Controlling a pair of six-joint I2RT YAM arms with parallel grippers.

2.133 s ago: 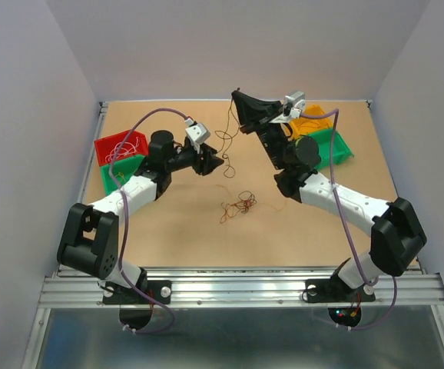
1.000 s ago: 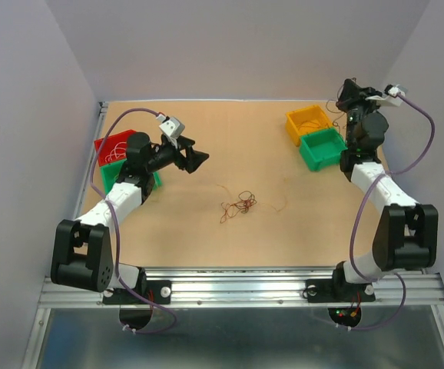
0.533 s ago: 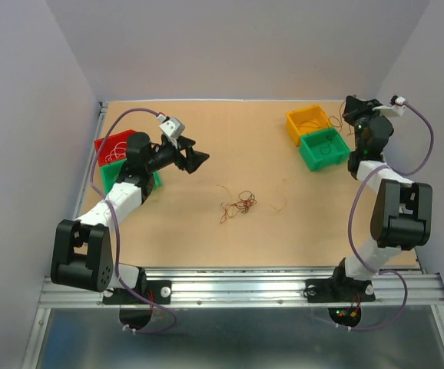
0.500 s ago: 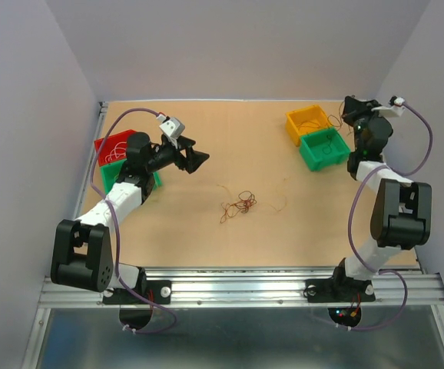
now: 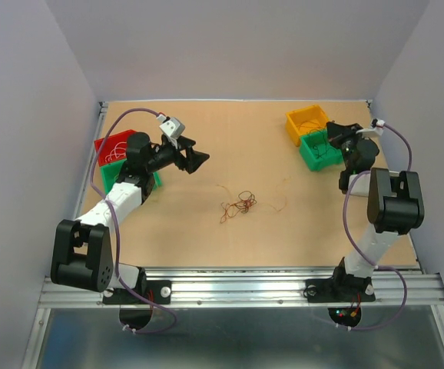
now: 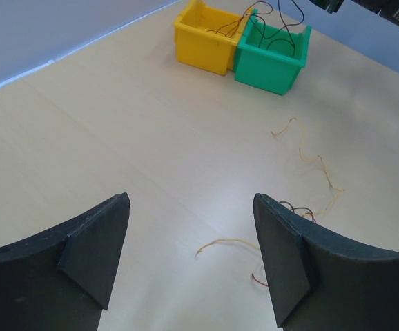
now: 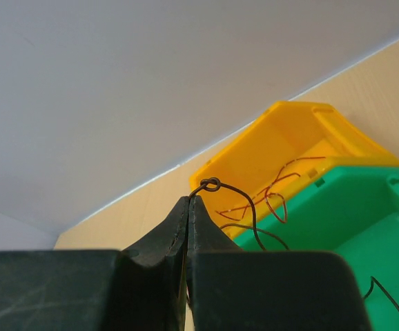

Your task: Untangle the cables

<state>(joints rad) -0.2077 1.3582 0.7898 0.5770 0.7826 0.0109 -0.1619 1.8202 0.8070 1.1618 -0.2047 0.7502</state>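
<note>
Cable (image 7: pixel 212 184) — pinched in right pincer (image 7: pixel 188 200).

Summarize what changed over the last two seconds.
Right gripper, shut on a dark wire, carried it from table centre out to the far right, then came back in to the green bin. Left gripper, open, pulled back left early on, then held. Tangle at centre stayed put.

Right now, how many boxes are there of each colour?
Red boxes: 1
Green boxes, one left and one right: 2
Yellow boxes: 1
Total: 4
</note>
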